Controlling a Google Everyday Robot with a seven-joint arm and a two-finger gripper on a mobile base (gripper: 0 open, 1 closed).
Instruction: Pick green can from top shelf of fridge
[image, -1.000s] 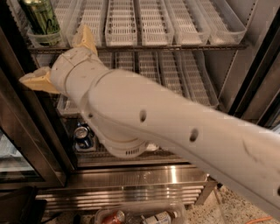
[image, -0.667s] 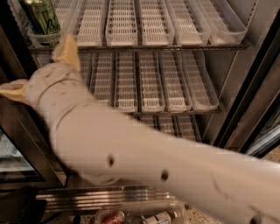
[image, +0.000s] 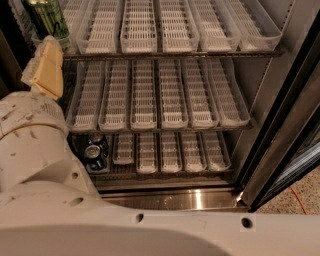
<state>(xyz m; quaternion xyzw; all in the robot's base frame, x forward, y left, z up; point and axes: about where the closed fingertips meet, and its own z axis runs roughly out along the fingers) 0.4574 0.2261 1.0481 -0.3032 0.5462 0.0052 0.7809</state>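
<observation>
The green can stands at the far left of the top shelf of the fridge, cut off by the upper edge of the view. My gripper is just below and slightly left of the can, in front of the shelf rail. It is open and empty. Only one yellow finger shows, pointing up toward the can; the other is past the left edge. My white arm fills the lower left.
Clear plastic lane trays line the top and middle shelves. Two dark blue cans stand at the left of the bottom shelf. The black-framed door hangs open at right. A steel sill runs below.
The gripper has moved left toward the green can, and one finger has left the view. The arm now covers the lower part of the view.
</observation>
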